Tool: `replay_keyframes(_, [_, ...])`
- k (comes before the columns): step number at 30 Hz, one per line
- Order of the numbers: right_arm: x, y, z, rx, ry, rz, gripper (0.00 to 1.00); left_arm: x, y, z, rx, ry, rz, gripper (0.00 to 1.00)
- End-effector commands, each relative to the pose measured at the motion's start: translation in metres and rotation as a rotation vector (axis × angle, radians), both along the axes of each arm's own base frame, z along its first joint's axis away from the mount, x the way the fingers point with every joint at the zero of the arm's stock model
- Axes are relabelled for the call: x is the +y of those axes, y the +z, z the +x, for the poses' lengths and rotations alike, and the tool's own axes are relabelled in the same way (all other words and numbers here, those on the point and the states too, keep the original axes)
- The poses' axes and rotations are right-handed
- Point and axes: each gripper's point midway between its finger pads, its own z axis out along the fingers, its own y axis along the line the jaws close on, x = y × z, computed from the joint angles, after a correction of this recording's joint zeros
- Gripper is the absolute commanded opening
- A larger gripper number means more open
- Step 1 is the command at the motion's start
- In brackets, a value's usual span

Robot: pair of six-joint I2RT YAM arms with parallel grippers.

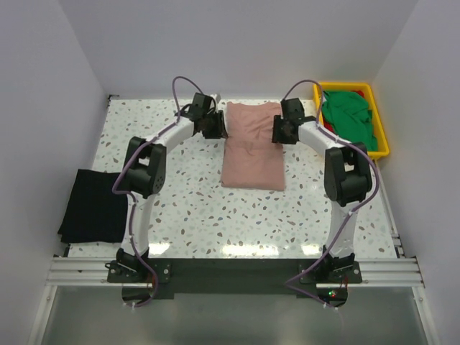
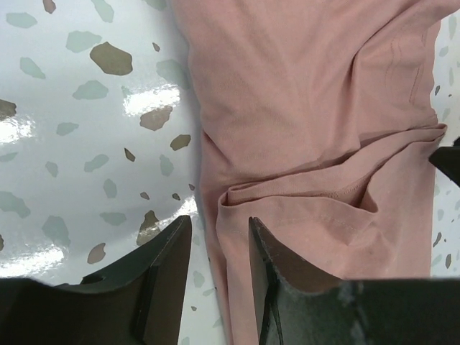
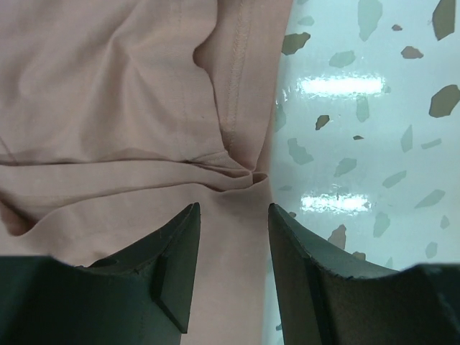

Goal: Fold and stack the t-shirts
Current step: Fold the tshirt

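A dusty pink t-shirt point(image 1: 253, 147) lies folded into a long strip at the table's far middle. My left gripper point(image 1: 215, 128) is open over its far left edge; in the left wrist view the pink cloth point(image 2: 316, 122) edge runs between the open fingers point(image 2: 219, 237). My right gripper point(image 1: 279, 131) is open over its far right edge; the cloth point(image 3: 108, 93) edge lies between the fingers point(image 3: 233, 223). A black t-shirt point(image 1: 93, 206) lies folded at the table's left edge. A green t-shirt point(image 1: 348, 118) sits bunched in the tray, with a bit of red cloth point(image 1: 323, 123) under it.
The yellow plastic tray point(image 1: 381, 136) stands at the far right corner. The speckled white table point(image 1: 215, 215) runs to white walls at back and sides. The arms' bases sit on the metal rail point(image 1: 230, 272) at the near edge.
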Motion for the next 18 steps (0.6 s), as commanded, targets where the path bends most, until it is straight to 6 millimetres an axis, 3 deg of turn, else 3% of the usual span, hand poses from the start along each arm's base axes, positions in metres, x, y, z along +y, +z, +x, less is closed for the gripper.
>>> replay_keyframes(1, [-0.009,0.002,0.020,-0.044,-0.001,-0.038,0.47,-0.011,0.014,-0.004,-0.037,-0.063,-0.007,0.43])
replay_keyframes(6, [-0.009,-0.005,0.025,-0.033,-0.008,-0.023,0.45,-0.020,0.008,-0.002,-0.028,-0.085,-0.019,0.43])
replay_keyframes(10, [-0.008,-0.009,0.025,-0.028,-0.019,-0.004,0.35,-0.023,0.002,-0.001,-0.018,-0.077,-0.021,0.40])
replay_keyframes(14, [-0.011,-0.011,0.026,-0.023,-0.032,0.010,0.24,-0.023,-0.002,0.001,-0.014,-0.069,-0.023,0.31])
replay_keyframes(18, [-0.018,-0.010,0.028,-0.024,-0.057,0.029,0.16,-0.020,0.000,0.008,-0.030,-0.038,-0.004,0.13])
